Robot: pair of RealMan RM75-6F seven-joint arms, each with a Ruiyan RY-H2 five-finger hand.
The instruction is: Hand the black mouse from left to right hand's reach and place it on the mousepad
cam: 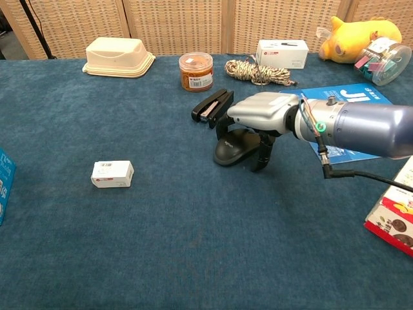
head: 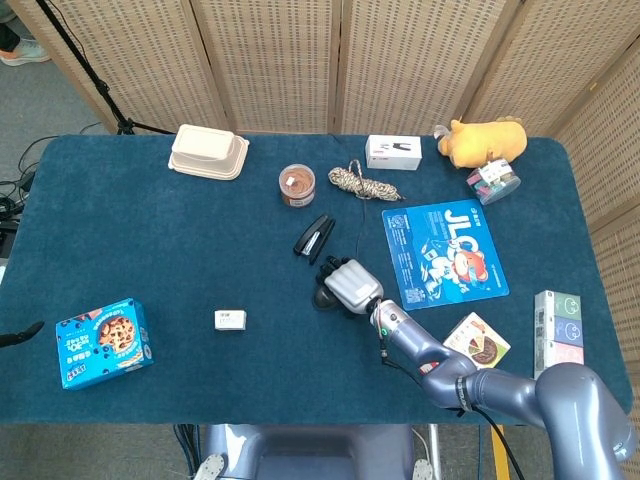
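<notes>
The right hand is low over the surface, palm down, with its fingers curled downward around the mouse.
</notes>
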